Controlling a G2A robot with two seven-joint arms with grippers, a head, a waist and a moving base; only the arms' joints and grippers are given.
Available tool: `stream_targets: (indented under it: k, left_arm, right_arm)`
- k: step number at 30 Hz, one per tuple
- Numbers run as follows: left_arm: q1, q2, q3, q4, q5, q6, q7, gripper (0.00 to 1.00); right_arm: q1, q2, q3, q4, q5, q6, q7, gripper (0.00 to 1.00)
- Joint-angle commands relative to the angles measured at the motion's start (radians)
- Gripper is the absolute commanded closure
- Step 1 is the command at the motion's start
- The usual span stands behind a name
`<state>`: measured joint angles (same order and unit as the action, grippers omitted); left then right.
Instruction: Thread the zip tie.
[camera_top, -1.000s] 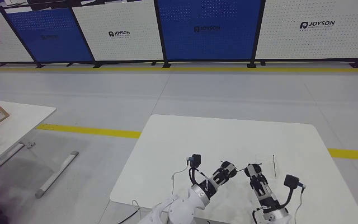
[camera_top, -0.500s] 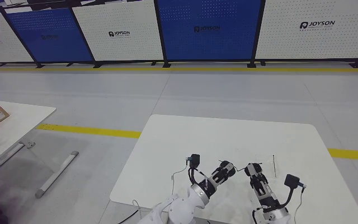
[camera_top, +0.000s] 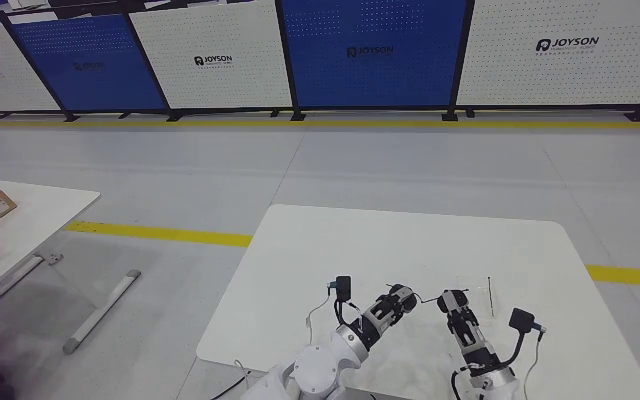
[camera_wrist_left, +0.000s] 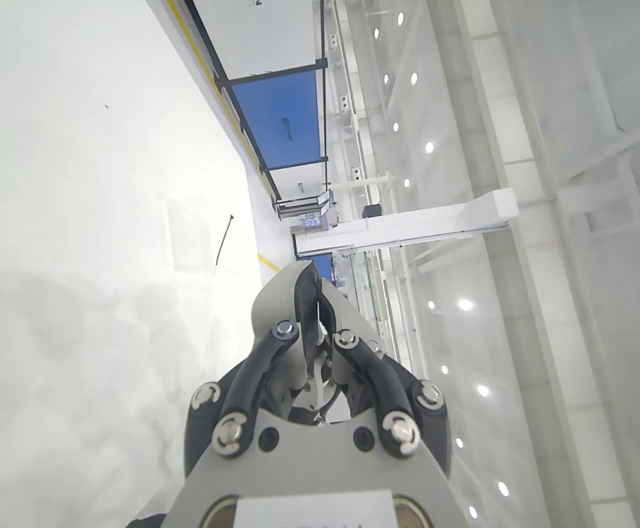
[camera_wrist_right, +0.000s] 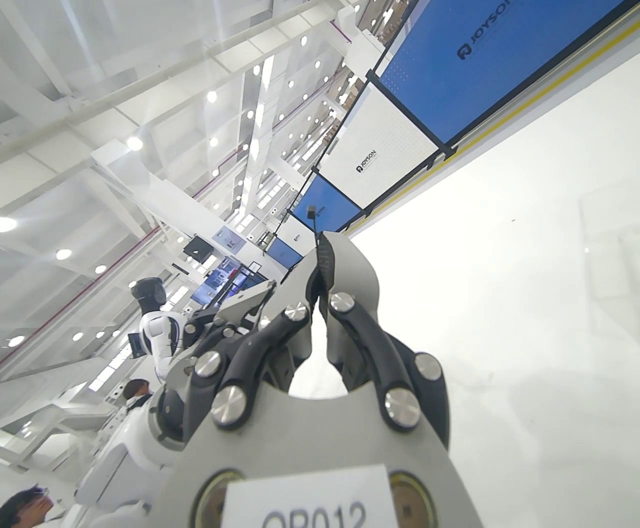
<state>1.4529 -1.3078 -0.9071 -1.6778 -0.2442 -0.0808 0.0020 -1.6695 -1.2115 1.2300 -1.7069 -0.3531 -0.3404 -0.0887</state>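
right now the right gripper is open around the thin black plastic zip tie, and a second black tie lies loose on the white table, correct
Not quite: the right gripper is shut on the thin black plastic zip tie, as the right wrist view shows. The second black tie does lie loose on the white table.

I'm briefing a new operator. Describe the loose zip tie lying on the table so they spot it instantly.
On the white table, look toward its right side, just past the right gripper. A thin black loose zip tie lies flat there, at the right edge of a clear plastic sheet. Unlike the held zip tie pinched in that gripper, it is free.
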Motion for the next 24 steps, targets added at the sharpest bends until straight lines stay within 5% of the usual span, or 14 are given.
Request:
stream_targets:
  k: [1, 16, 24]
  left_arm:
    - [-0.001, -0.001, -0.003, 0.004, -0.024, 0.006, -0.002, 1.0]
    - [-0.012, -0.007, 0.004, 0.019, -0.072, 0.01, -0.045, 1.0]
    - [-0.019, -0.005, 0.004, 0.026, -0.013, 0.041, -0.025, 1.0]
  right_arm:
    - [-0.005, 0.001, 0.003, -0.006, 0.004, 0.0, -0.014, 1.0]
    - [-0.001, 0.008, -0.023, 0.001, -0.079, 0.0, -0.053, 1.0]
    - [-0.002, 0.01, -0.018, 0.007, -0.07, 0.0, -0.063, 1.0]
